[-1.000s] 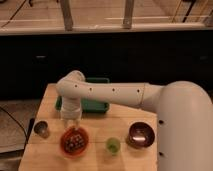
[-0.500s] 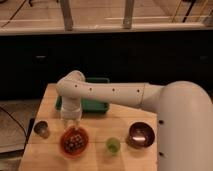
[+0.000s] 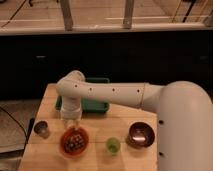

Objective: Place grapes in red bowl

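The red bowl (image 3: 74, 142) sits on the wooden table (image 3: 95, 125) near its front left. The grapes (image 3: 75, 141), a dark bunch, lie inside it. My gripper (image 3: 71, 123) hangs just above the bowl's far rim, pointing down, at the end of the white arm (image 3: 115, 93) that reaches in from the right.
A green tray (image 3: 91, 104) lies behind the arm. A small metal cup (image 3: 41, 129) stands at the left. A small green cup (image 3: 113, 145) and a dark maroon bowl (image 3: 140, 134) stand to the right of the red bowl. The table's front edge is close.
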